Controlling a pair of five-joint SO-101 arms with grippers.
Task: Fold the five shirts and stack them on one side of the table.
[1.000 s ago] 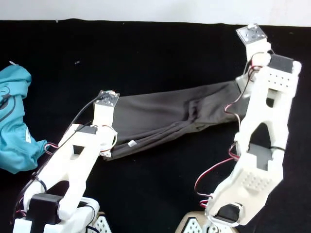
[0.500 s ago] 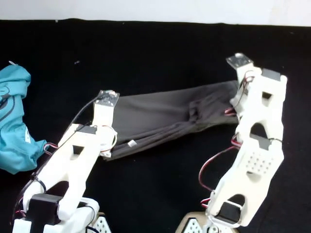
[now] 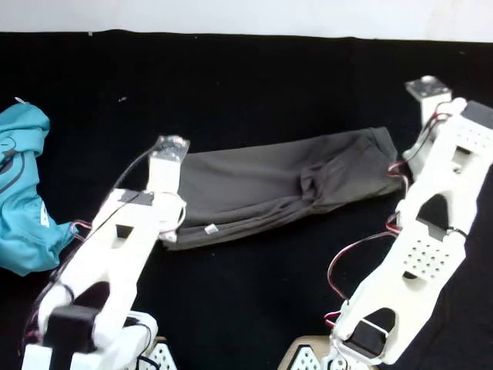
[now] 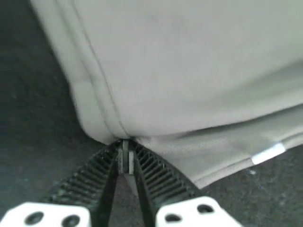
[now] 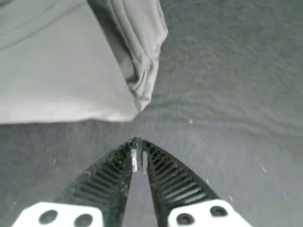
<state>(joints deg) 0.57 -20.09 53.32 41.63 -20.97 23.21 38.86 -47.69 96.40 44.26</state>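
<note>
Pulling off the folded dark-grey cloth shirt (image 3: 269,181), the right gripper (image 5: 137,151) sits closed, empty; the left gripper (image 4: 125,153) stays closed at its corner; fold seems laid

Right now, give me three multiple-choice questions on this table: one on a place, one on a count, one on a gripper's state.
1. Where on the table is the teal shirt? A: middle. B: right edge. C: left edge.
2. How many shirts show? A: five. B: two. C: one.
3. The right gripper is: A: shut, clear of the grey shirt. B: open around it. C: holding the teal shirt.
Answers: C, it lies bunched at that edge; B, teal and grey alone; A, its shut tips hang over bare table.
</note>
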